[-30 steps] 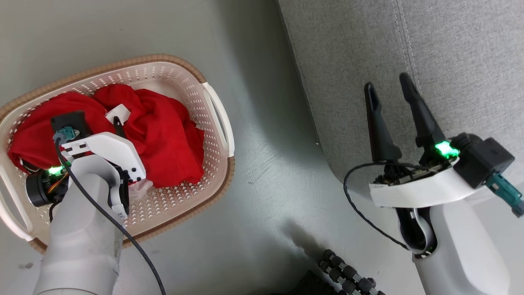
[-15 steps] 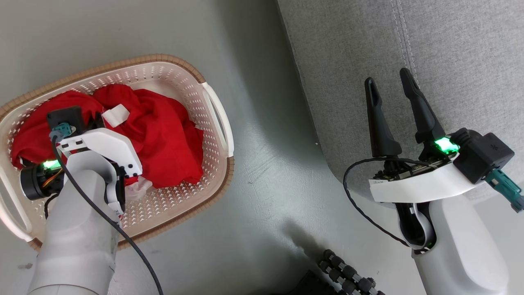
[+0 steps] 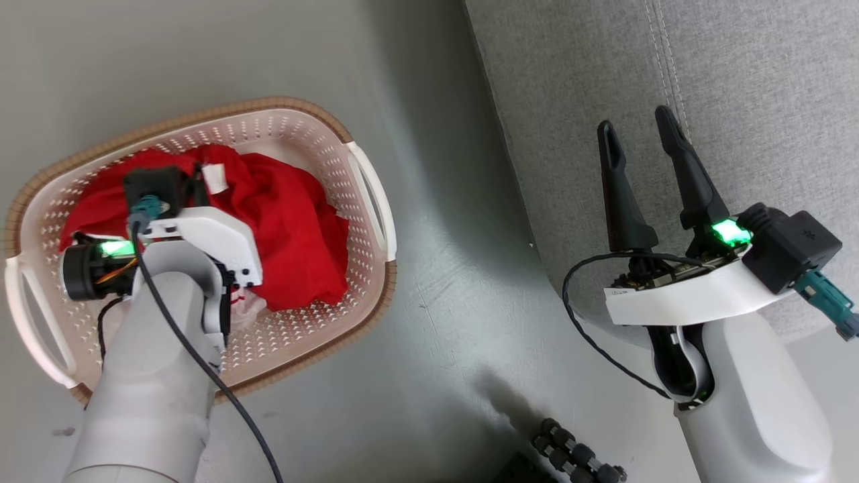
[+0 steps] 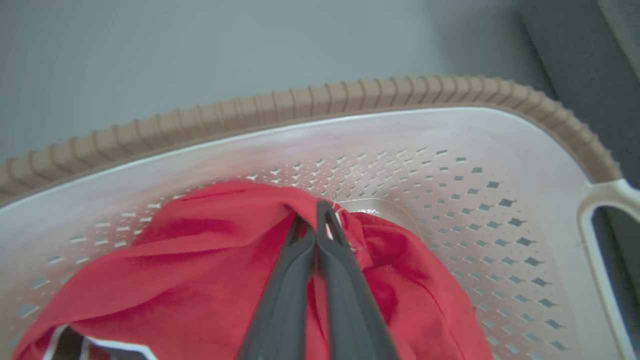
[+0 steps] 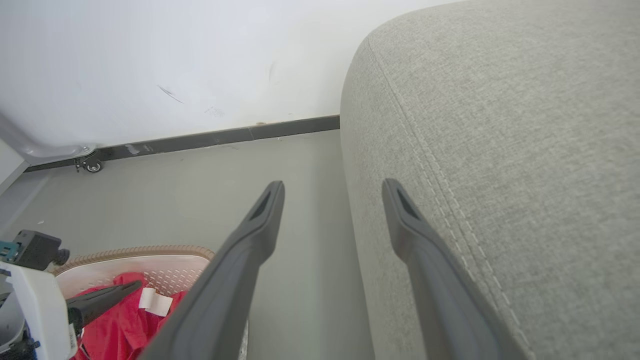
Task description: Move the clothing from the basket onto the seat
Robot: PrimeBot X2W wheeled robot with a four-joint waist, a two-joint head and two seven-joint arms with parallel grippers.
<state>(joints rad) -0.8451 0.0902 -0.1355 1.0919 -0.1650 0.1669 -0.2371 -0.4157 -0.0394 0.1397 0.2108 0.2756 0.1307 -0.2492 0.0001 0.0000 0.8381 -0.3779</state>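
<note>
Between the fingers of my left gripper (image 4: 313,220): a fold of the clothing (image 4: 200,280), down in the basket (image 4: 450,130). Jaws were wide a second ago, now clamped shut on it. Grab done, lift should be next. My right gripper (image 3: 634,122) is wide open and empty, over the seat (image 3: 751,74) edge.

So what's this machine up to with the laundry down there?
It is a two-armed robot moving laundry from a basket to a seat. Its left gripper is down in the cream basket, fingers pinched shut on a fold of the red clothing. Its right gripper is open and holds nothing, poised by the edge of the grey seat. The clothing lies in the basket, not yet carried across.
</note>
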